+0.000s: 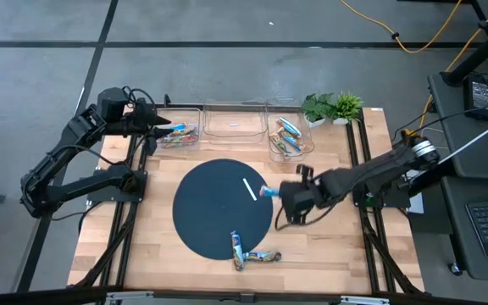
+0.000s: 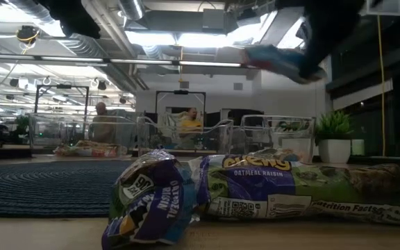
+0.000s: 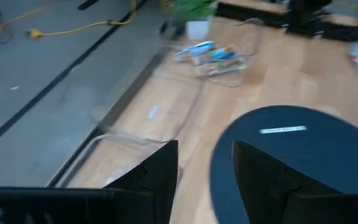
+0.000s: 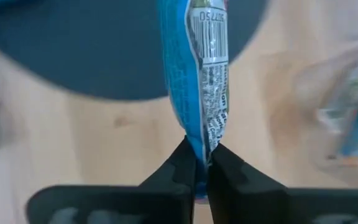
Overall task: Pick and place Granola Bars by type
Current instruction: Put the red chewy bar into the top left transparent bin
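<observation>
Bright, even overhead light on the table (image 1: 329, 254); ceiling lights (image 2: 186, 38) glare in the dim low view, and both wrist views are blurred.

Two dark, jointed arms of matte black segments. Right arm (image 1: 371, 174) has a silver ring near its base. Each gripper (image 4: 201, 163) ends in flat black tapered fingers (image 3: 160, 171).

In the low view you can read "OATMEAL RAISIN" and "Nutrition Facts" on the green bar (image 2: 304, 191), "RAISIN" on the purple bar (image 2: 151, 205), and in the right wrist view barcode digits "507750" on the blue bar (image 4: 197, 68).
</observation>
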`<action>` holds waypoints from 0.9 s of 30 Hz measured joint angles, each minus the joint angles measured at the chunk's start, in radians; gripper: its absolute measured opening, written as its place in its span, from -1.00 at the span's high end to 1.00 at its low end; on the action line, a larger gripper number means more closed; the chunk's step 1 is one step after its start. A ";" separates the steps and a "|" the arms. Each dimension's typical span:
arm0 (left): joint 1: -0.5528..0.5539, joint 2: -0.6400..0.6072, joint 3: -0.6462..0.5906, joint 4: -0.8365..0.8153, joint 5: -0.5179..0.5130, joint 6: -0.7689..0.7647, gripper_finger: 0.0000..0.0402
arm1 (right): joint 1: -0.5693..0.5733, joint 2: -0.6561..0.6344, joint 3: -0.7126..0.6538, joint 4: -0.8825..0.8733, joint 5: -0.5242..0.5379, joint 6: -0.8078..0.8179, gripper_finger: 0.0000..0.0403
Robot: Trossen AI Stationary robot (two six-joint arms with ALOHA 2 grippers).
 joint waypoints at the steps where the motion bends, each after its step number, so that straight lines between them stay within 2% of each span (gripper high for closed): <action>1: 0.000 0.000 0.000 0.000 0.024 0.000 0.29 | -0.018 -0.018 0.000 -0.001 0.018 -0.003 0.89; 8: -0.003 0.000 0.000 0.049 0.241 -0.007 0.28 | -0.141 -0.075 0.000 0.047 0.106 -0.182 0.91; 13: -0.033 0.002 0.000 0.099 0.298 -0.035 0.23 | -0.233 -0.075 0.000 0.192 0.113 -0.358 0.86; 19: -0.094 0.025 0.000 0.199 0.294 -0.082 0.10 | -0.340 -0.072 0.001 0.462 0.112 -0.585 0.94; 24: -0.151 0.068 0.000 0.289 0.214 -0.134 -0.05 | -0.423 -0.062 0.002 0.664 0.114 -0.727 0.88; 27: -0.189 0.101 0.000 0.356 0.159 -0.168 -0.12 | -0.463 -0.058 0.022 0.671 0.121 -0.800 0.87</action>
